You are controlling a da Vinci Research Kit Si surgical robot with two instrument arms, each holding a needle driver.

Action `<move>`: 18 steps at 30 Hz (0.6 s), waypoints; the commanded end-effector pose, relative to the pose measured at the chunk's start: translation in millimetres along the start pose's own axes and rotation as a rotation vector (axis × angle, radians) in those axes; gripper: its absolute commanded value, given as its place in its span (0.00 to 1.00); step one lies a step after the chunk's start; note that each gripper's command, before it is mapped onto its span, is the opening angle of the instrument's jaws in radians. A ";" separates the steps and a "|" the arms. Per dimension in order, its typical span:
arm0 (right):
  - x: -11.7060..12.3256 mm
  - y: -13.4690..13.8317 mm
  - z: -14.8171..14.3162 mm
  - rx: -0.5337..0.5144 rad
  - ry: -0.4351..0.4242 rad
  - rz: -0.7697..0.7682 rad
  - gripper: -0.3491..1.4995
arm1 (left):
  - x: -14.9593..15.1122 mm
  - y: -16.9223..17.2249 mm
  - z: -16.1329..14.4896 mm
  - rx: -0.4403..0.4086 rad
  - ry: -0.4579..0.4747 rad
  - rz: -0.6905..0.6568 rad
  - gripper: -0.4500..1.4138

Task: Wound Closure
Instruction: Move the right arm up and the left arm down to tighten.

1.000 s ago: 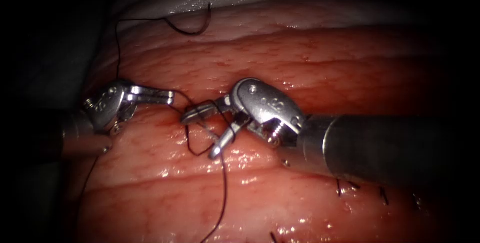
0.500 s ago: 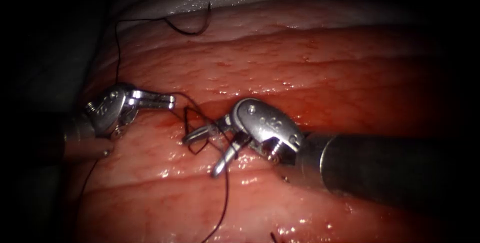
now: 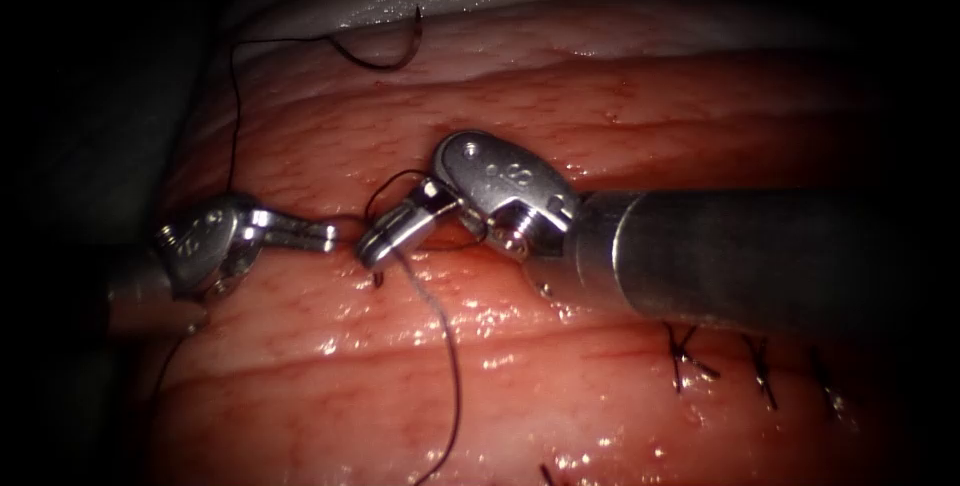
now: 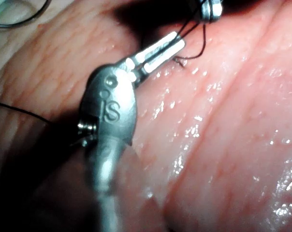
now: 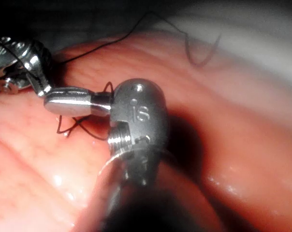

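the right claw [image 3: 385, 236] has its jaws together, clamped on the thread [image 3: 450, 366]; a small loop of thread arcs over its tip and a long strand trails down from it across the tissue [image 3: 330, 406]. in the right wrist view the same claw [image 5: 56, 104] is closed, with thread looped around and beneath it. a second ago its jaws were spread apart over the loop, and they have since closed. the left claw [image 3: 318, 236] is closed too, gripping thread at its tip, just beside the right claw's tip; in the left wrist view its jaws [image 4: 167, 46] are together. the needle [image 3: 395, 51] lies free at the far edge of the tissue, well apart from both claws, with thread running from it down toward the left claw. finished stitches [image 3: 690, 361] sit along the cut below the right shaft.
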 end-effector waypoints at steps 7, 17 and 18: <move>0.0 3.7 -2.6 -0.019 -0.003 0.007 0.00 | 1.4 5.2 1.8 -0.095 -0.074 0.014 0.00; -0.7 4.4 -2.6 -0.013 -0.009 0.002 0.00 | 5.7 14.1 7.4 -0.289 -0.171 0.016 0.00; -0.7 4.8 -2.5 -0.012 -0.011 0.003 0.00 | 6.5 16.4 9.5 -0.354 -0.171 0.018 0.00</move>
